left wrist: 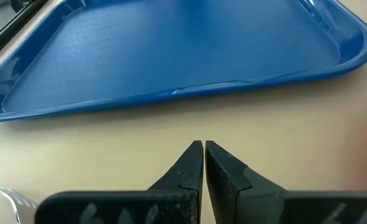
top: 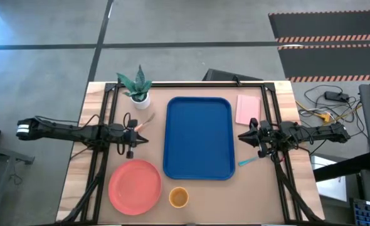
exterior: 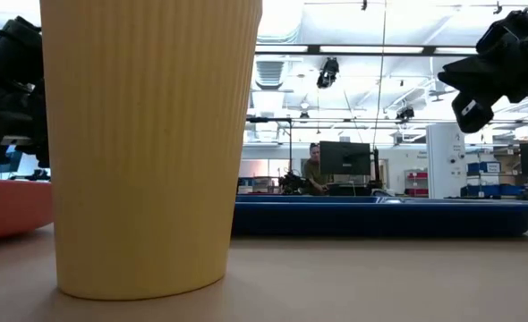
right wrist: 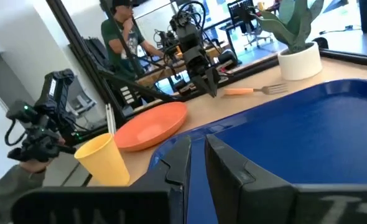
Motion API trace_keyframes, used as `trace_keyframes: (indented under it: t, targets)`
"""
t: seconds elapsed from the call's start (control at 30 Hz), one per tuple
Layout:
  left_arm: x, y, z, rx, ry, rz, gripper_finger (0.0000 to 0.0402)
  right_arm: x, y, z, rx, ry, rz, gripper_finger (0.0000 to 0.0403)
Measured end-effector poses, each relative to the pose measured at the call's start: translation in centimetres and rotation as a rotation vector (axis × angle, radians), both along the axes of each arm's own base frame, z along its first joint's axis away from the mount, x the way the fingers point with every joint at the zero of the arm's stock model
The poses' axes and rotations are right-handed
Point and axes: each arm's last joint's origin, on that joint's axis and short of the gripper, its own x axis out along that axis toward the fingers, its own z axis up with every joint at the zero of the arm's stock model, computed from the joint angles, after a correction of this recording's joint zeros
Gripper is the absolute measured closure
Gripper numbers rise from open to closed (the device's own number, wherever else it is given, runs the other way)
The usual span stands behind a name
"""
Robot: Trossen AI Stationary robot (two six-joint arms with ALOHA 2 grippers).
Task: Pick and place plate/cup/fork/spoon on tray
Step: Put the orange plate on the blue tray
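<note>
The blue tray lies at the table's middle. The coral-pink plate and the yellow cup rest on the table near its front edge, left of and below the tray. The fork lies left of the tray, and the teal spoon lies by the tray's near right corner. My left gripper is shut and empty, just left of the tray, low over the table. My right gripper is shut and empty, raised at the tray's right rim.
A potted plant stands at the far left of the tray. A pale pink pad lies at the far right. The cup fills the near low view. A person shows beyond the table.
</note>
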Motion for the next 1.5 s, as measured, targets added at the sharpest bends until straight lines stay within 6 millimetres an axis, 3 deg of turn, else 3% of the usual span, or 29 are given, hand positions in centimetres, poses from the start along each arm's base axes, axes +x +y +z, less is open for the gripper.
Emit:
trace_keyframes:
  t: [0.1,0.3,0.5,0.67,1.17,1.5]
  targets:
    - [0.3,0.0,0.6,-0.080,-0.074,0.032,0.0402,0.0,0.0,0.0,0.000,-0.001,0.000,0.0364]
    - [1.1,0.0,3.3,-0.475,-0.375,0.143,0.0402,0.0,0.0,0.2,0.001,-0.018,-0.001,0.0365]
    - [1.1,0.0,6.0,-0.498,-0.649,0.075,0.0402,0.0,0.0,0.2,-0.001,-0.018,-0.016,0.0365]
    - [0.8,0.0,7.1,-0.501,-0.766,0.044,0.0402,0.0,-0.4,0.2,-0.010,-0.021,-0.138,0.0365]
    - [0.7,0.0,7.7,-0.502,-0.828,0.032,0.0402,-0.1,-0.5,1.5,-0.099,-0.150,-0.180,0.0365]
    - [0.4,-0.4,9.8,-0.526,-0.954,-0.075,0.0402,-0.2,-0.4,1.9,-0.119,-0.193,-0.132,0.0365]
